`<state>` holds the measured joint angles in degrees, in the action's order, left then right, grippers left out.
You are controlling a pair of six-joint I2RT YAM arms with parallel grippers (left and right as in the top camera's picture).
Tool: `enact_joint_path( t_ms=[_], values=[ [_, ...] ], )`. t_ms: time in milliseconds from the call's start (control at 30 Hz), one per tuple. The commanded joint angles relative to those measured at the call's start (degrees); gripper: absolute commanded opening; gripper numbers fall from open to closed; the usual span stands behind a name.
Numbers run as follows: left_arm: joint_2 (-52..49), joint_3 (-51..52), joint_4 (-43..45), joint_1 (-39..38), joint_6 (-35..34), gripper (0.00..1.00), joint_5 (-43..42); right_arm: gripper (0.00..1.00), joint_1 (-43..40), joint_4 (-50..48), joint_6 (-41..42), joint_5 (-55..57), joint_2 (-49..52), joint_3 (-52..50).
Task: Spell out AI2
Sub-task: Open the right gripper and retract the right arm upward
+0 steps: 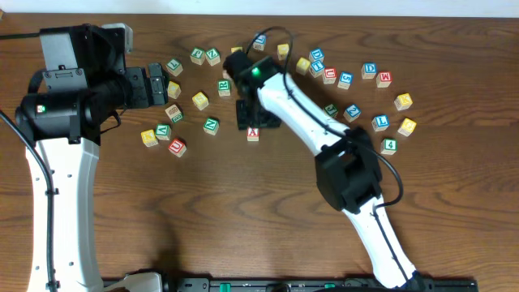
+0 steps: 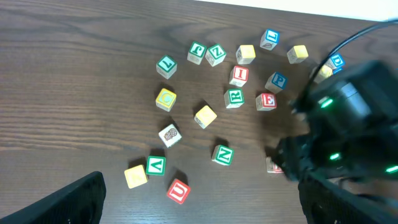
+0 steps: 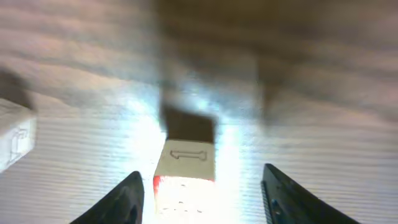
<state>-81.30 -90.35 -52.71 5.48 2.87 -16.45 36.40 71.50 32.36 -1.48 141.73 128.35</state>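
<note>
Nearest on the bench: red "A" cube, resting on the wood between the right jaws, released and clear of both its sides. Further back, red "I" cube, flat on the bench amid scattered cubes. At far left, left jaws spread wide, grasping nothing.
</note>
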Motion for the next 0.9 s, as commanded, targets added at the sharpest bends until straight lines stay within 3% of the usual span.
enact_joint_path(
  t_ms=[0, 433, 867],
  values=[
    [-0.35, -1.38, -0.22, 0.24, 0.52, 0.98, -0.46, 0.60, -2.40, 3.52, -5.07, -0.33, -2.89, 7.56],
    [-0.35, -1.38, -0.22, 0.24, 0.52, 0.97, -0.46, 0.61, -8.57, 12.37, -12.87, -2.34, -2.99, 21.11],
    [-0.35, -1.38, -0.59, 0.24, -0.57, 0.98, -0.74, 0.65, -19.67, 16.74, -17.33, -2.32, -9.09, 23.74]
  ],
)
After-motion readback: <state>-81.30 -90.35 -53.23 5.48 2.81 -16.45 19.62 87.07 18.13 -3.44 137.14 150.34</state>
